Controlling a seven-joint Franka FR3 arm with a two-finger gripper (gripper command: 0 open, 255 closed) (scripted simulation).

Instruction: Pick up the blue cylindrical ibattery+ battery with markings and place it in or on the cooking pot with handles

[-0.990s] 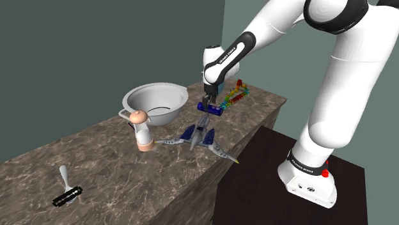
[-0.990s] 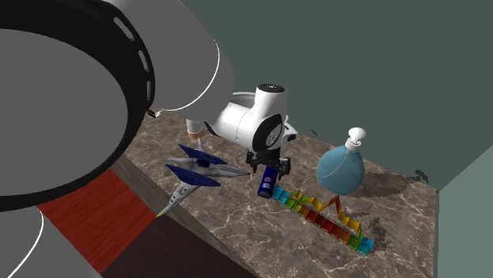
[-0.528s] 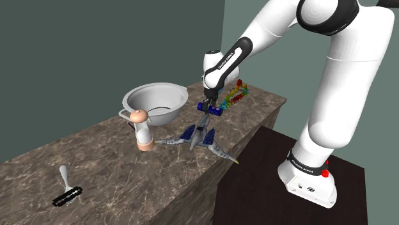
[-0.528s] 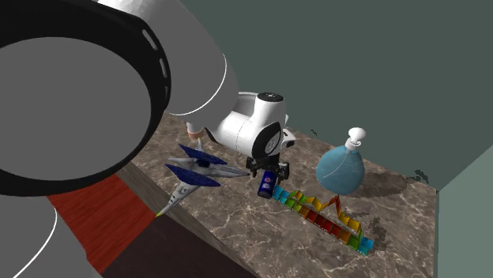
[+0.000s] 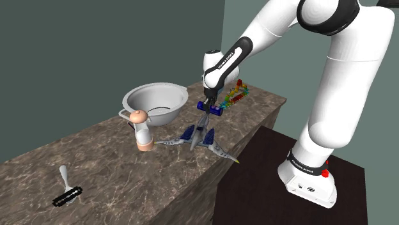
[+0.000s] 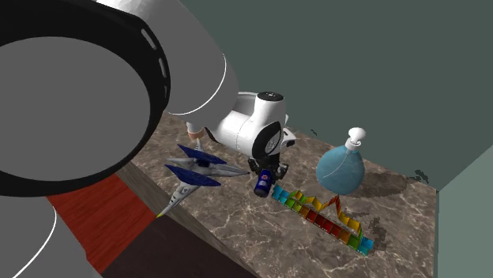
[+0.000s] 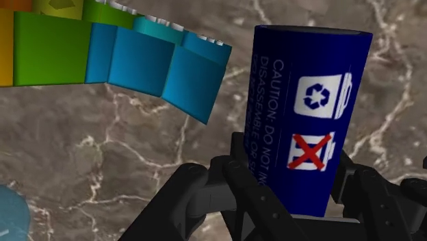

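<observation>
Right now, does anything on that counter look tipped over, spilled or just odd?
Nothing stands out. The blue battery is clasped in the end effector over the marble counter, beside the rainbow toy; the pot sits upright, and nothing looks spilled or broken.

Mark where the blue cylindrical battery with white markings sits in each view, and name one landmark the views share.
Shoulder view: blue cylindrical battery near the picture's centre, lower left of the rainbow-coloured zigzag toy.
Second exterior view: battery at centre, by the toy's left end.
Wrist view: battery clasped in the black gripper.
Shared landmark: the toy.
</observation>
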